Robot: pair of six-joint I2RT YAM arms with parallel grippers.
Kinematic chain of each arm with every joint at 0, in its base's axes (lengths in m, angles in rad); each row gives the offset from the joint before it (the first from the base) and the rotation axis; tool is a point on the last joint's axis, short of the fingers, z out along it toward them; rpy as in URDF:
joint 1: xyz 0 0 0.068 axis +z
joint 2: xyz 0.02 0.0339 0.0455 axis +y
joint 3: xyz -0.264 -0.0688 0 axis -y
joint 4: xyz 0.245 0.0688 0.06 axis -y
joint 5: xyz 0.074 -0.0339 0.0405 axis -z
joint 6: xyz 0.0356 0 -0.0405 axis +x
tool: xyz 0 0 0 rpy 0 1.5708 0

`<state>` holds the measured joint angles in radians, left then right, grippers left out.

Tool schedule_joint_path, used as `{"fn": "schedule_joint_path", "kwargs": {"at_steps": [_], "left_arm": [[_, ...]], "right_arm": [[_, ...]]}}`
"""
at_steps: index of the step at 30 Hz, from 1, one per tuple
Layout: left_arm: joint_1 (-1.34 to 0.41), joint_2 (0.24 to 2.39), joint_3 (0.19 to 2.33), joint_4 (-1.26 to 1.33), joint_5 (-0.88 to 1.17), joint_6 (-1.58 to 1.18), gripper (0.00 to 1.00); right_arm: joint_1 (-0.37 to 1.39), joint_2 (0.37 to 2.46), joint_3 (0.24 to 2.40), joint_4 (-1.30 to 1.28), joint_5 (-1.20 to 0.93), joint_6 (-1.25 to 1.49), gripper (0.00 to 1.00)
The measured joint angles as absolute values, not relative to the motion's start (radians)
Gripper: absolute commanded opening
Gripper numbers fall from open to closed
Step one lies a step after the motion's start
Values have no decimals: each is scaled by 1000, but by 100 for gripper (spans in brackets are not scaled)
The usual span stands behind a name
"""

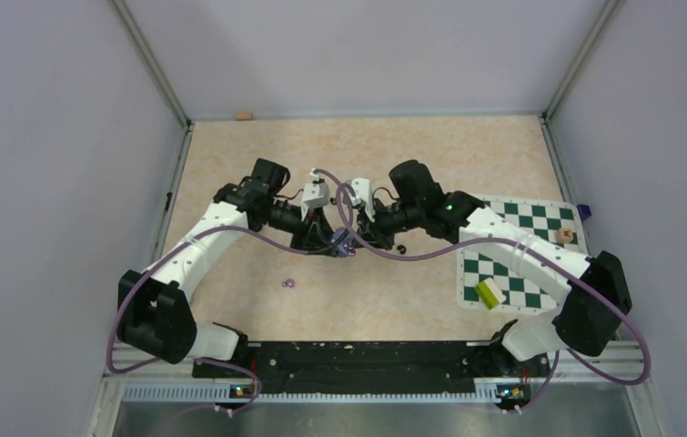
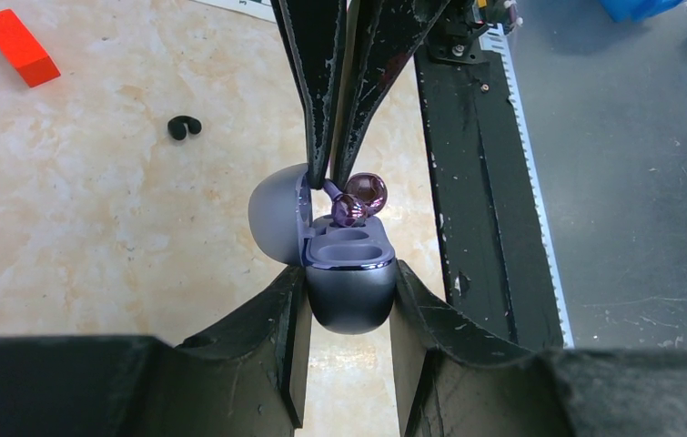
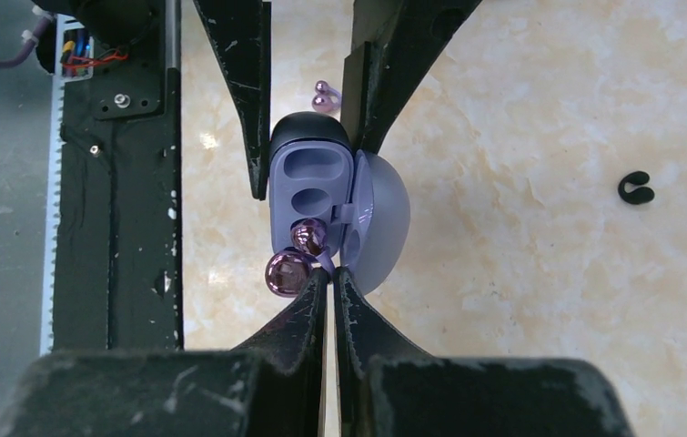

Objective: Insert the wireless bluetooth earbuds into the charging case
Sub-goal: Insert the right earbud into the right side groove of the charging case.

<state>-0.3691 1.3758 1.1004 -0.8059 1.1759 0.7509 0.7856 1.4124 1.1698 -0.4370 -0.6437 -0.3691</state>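
My left gripper [image 2: 348, 273] is clamped on the base of the case [image 2: 348, 309]. Its lid [image 2: 276, 223] is swung open toward 9 o'clock in the left wrist view. My right gripper [image 3: 332, 278] is pinched tight on the thin bridge of a purple bud [image 3: 289, 271] at the case's 12 o'clock end. One lobe sits at the far slot, and the other hangs outside the rim.

I judge the bud is skewed to its slot. If I press down like this, it may catch on the rim and pop out of so narrow a pinch. The case is round and smooth, so the same push could twist it in my left fingers. My right fingertips also sit right beside the hinge, and a small drift toward 9 o'clock could knock the lid. If I let go early, the bud drops to the table [image 2: 94, 228].

Farther out, a black bud [image 2: 178, 127] lies at 10 o'clock, with a red block [image 2: 17, 45] beyond it. A second purple bud [image 1: 288, 283] lies at the case's 7 o'clock in the top view.
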Motion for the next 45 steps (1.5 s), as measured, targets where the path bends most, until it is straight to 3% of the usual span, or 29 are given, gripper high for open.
{"fn": "schedule_joint_path", "kwargs": {"at_steps": [19,45], "left_arm": [[-358,1386,1101,-757,1150,730,0],[-358,1386,1100,-758,1127,679,0]], "right_arm": [[790,1402,1170,-434,-529,-363,0],[809,1419,1173,-420,-526,-342,0]]}}
